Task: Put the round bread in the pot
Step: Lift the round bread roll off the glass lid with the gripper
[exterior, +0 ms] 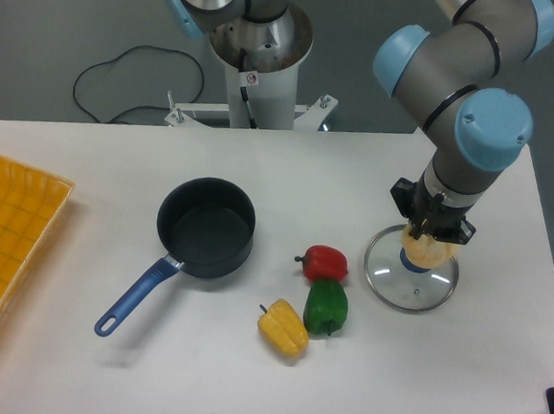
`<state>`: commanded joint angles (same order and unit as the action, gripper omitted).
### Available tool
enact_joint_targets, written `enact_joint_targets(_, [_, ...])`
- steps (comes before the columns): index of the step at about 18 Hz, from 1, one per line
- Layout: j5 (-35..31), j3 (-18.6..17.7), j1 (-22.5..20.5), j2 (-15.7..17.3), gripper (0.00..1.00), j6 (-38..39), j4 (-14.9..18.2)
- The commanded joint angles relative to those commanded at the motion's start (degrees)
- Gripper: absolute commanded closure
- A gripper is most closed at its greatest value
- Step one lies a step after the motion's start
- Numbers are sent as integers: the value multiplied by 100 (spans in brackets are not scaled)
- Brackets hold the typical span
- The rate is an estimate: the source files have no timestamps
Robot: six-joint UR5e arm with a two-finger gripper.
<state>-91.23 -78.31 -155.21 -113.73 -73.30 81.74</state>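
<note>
The round bread (427,250) is a pale golden bun held between the fingers of my gripper (431,240), well above the glass lid (411,272) at the right of the table. The gripper is shut on the bun. The bun hides most of the lid's blue knob. The pot (205,226) is a dark navy saucepan standing left of centre, with its long blue handle (137,295) pointing to the front left. The pot is empty and lies well to the left of the gripper.
A red pepper (324,263), a green pepper (326,307) and a yellow pepper (284,327) lie between the pot and the lid. A yellow tray (5,243) sits at the left edge. The robot base (260,62) stands behind the table.
</note>
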Motion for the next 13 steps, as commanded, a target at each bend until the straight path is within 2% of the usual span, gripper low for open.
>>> enact_joint_targets(5, [87,9,35,61,86,9,0])
enact_joint_targets(9, [316,-193,210,237,86,88,-17])
enact_joint_targets(11, [325,-394,324,377,86,158,-157])
enact_joint_targets(13, [378,-693,483,544,86,324,-447])
